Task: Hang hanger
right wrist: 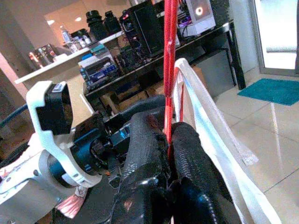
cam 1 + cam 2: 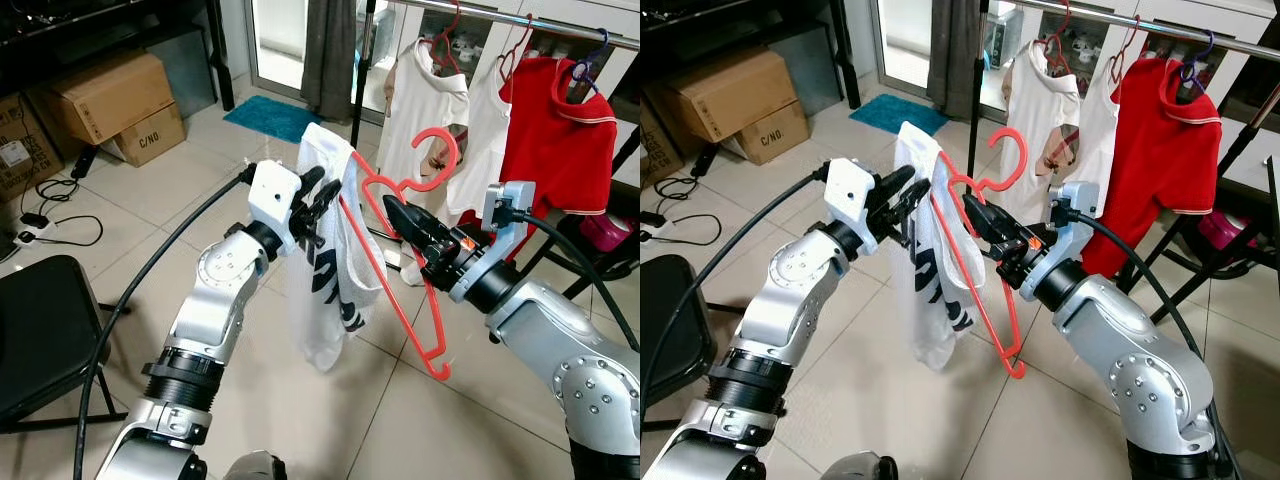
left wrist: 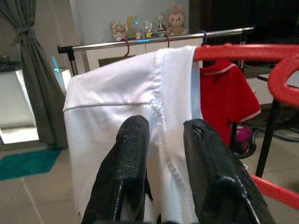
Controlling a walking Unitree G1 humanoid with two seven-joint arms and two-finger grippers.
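Red hanger (image 2: pixel 400 265) with white shirt (image 2: pixel 325 270) draped on it hangs mid-air between both arms. Right gripper (image 2: pixel 395 215) jaws pinch the hanger's bar; left gripper (image 2: pixel 320 195) jaws are open by the shirt. Hook points up; rail (image 2: pixel 520 18) lies far right, right arm nearer.

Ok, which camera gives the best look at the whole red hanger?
The left eye view: the red hanger shows whole, hook to bottom corner, held by the right gripper with the white shirt draped on it. The right eye view shows nearly the same. The wrist views show just short red stretches.
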